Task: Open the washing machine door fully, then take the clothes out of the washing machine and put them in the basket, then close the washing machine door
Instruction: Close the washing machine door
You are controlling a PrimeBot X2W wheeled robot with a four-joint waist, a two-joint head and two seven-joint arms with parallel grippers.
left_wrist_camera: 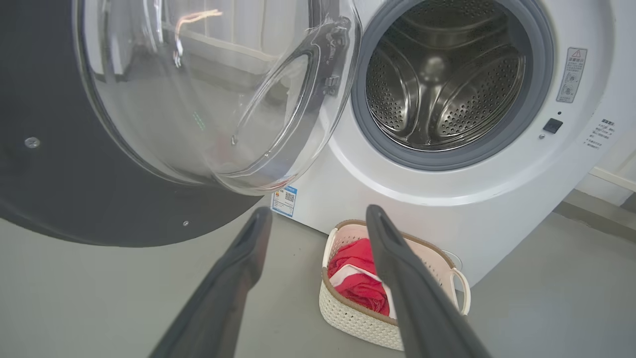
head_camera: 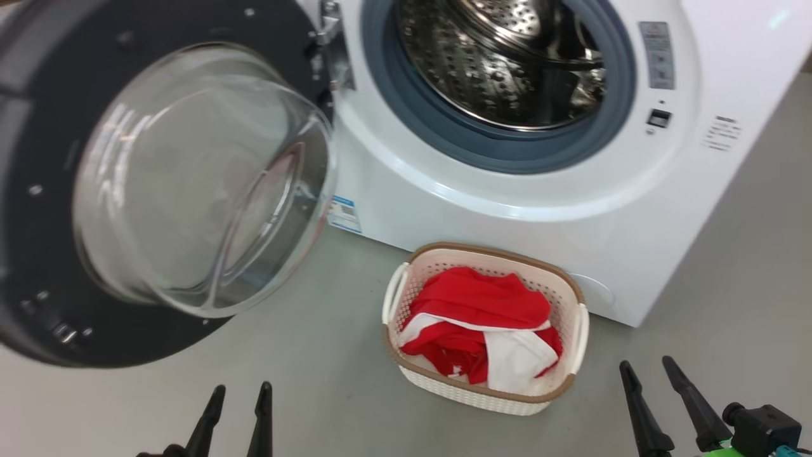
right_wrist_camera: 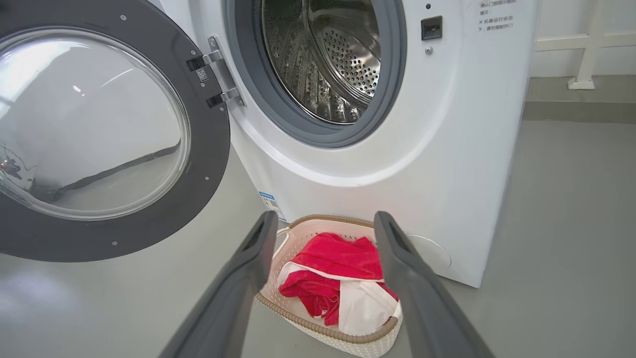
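Observation:
The washing machine stands with its steel drum bare. Its washing machine door hangs swung wide open to the left, glass bowl bulging toward me. On the floor in front sits the basket, and the red and white clothes lie inside it. My left gripper is open and holds nothing, low at the left below the door. My right gripper is open too, just right of the basket.
Grey floor spreads around the basket and under the open door. A blue sticker marks the machine's lower left front. A white wall and baseboard run behind the machine on the right.

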